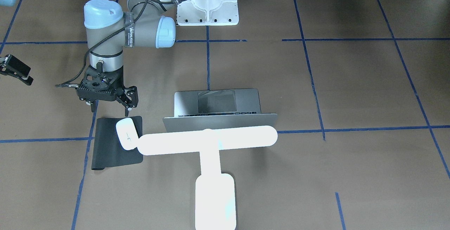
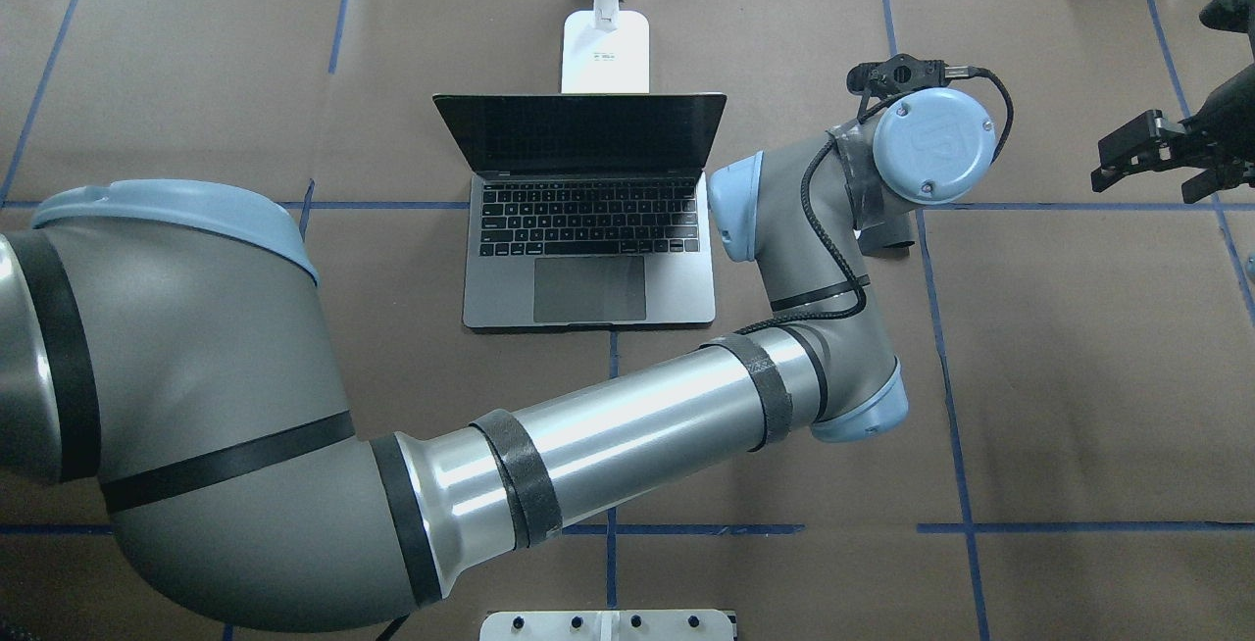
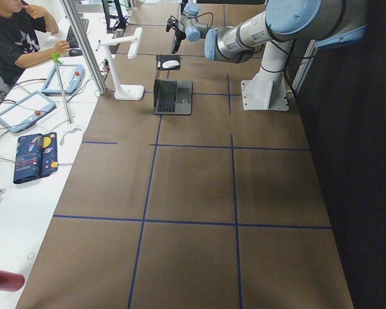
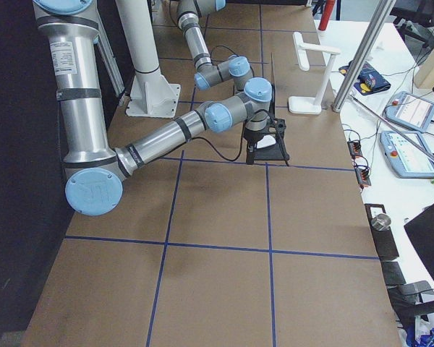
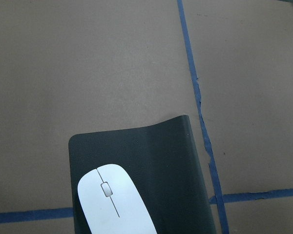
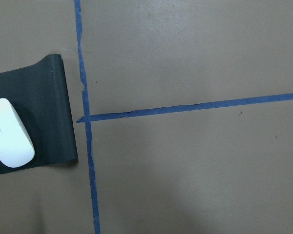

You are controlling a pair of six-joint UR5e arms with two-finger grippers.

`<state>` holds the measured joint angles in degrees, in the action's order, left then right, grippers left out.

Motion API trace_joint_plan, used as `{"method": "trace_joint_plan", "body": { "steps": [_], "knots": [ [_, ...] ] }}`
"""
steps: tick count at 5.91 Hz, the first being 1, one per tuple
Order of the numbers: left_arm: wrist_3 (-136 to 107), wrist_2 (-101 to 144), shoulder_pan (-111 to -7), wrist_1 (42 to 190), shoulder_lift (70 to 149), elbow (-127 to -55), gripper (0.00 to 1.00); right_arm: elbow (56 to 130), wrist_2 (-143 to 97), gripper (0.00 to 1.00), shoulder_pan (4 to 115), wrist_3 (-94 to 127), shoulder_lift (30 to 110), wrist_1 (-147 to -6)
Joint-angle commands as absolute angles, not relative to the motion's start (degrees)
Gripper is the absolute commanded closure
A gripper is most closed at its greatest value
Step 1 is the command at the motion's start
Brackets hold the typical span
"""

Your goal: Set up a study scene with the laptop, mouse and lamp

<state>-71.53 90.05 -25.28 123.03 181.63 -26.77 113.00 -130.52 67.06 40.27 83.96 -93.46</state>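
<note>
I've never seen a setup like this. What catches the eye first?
The white lamp grabs the eye first, standing mid-table behind the screen of the open laptop. Then comes the huge grey left arm reaching across the table, its open hand hanging close to a small white mouse on a black mat.

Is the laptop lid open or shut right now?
Open. The laptop has its dark screen raised off the deck, leaving the keyboard and trackpad exposed in the overhead view.
</note>
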Motion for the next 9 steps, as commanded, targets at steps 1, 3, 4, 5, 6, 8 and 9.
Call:
{"method": "trace_joint_plan", "body": {
  "steps": [1,3,4,5,6,8,9],
  "knots": [
    [-71.63,99.35,-27.32,109.23,175.75,-42.69,0.00,113.73,-130.52,0.00,67.41,40.25,84.46,-93.52],
    [-69.71,102.63,-29.60,92.55,158.12,-73.24,0.00,116.44,-130.52,0.00,67.41,40.25,86.82,-93.69],
    [-65.61,106.66,-31.88,90.81,146.02,-87.40,0.00,116.80,-130.52,0.00,67.41,40.25,87.36,-93.69],
    [-62.70,106.79,-32.77,90.70,135.55,-97.63,0.00,117.07,-130.52,0.00,67.41,40.25,87.80,-93.69],
    [-57.27,107.83,-34.78,89.14,128.04,-104.61,0.00,117.07,-130.52,0.00,67.50,40.25,87.98,-93.69],
    [-40.17,116.42,-45.12,84.38,112.09,-118.22,0.00,116.81,-131.47,0.00,71.95,34.60,90.94,-93.69],
    [-29.20,120.11,-51.88,84.29,102.32,-122.56,0.00,116.20,-132.27,0.00,78.86,24.36,93.40,-94.21]
  ]
}}
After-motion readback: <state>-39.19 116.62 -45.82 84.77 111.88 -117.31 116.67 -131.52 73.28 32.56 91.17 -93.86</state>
